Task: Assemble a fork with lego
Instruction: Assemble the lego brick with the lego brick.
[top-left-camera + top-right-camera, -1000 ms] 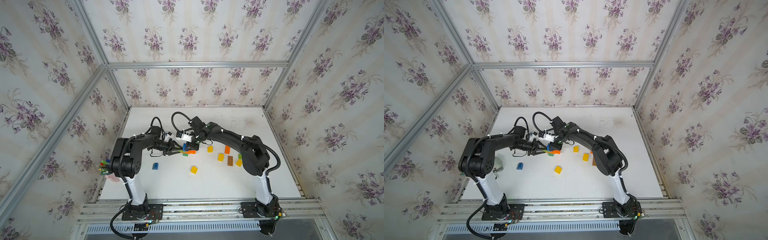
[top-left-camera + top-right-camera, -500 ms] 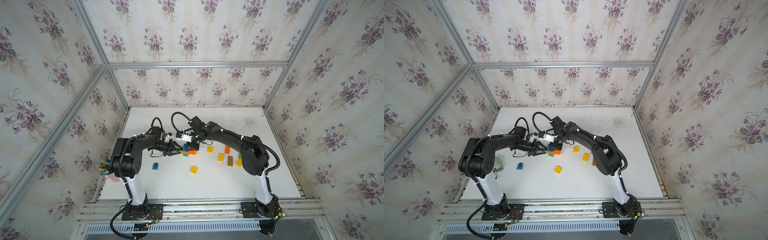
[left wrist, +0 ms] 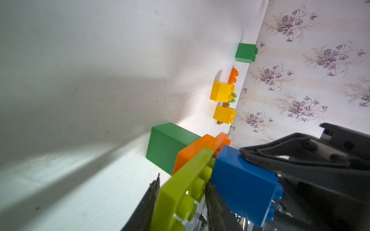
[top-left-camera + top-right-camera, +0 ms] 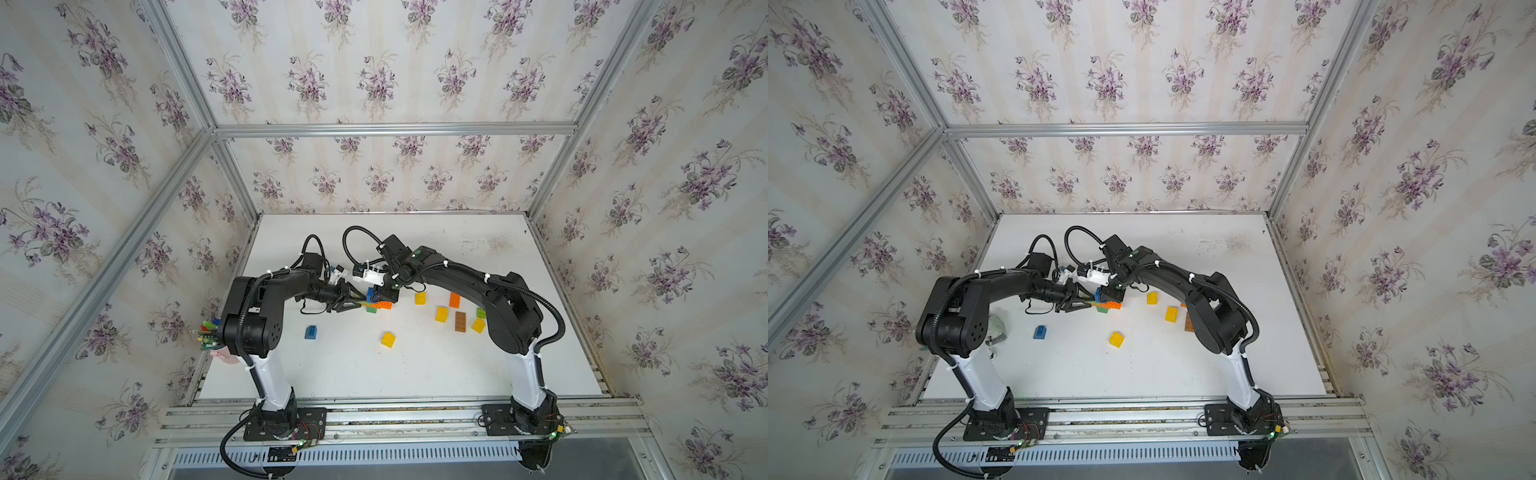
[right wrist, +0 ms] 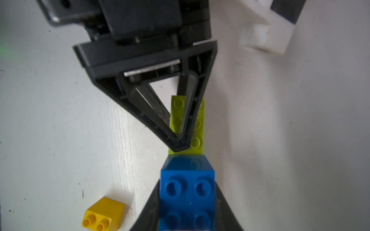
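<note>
Right wrist view gives me the clearest look: the left gripper [image 5: 178, 138] has its fingertips pinched together on the lime plate [image 5: 197, 142], a thin glossy strip with two rows of round studs. My right gripper [image 5: 187, 210] is clamped on the blue brick [image 5: 187, 188], a chunky four-stud block with one finger on each flank. The brick's edge touches the plate's end, though I can't tell whether the two are pressed together.

From the left wrist camera the plate lies against an orange brick [image 3: 192, 152], and that sits against a green cube [image 3: 166, 146] resting on the scuffed white table [image 3: 80, 100].

In both top views the black grippers meet nose to nose over this cluster at mid-table and hide most of it from me.

Loose pieces lie apart from it: a small blue brick [image 4: 311, 332] and a yellow brick [image 4: 388, 339] nearer the bases. Further yellow ones, an orange piece [image 4: 454, 300] and a flat brown piece [image 4: 460, 321] lie by the right arm. A bunch of coloured pens [image 4: 206, 334] sticks out at the table's left edge, partly behind the left arm's shoulder
</note>
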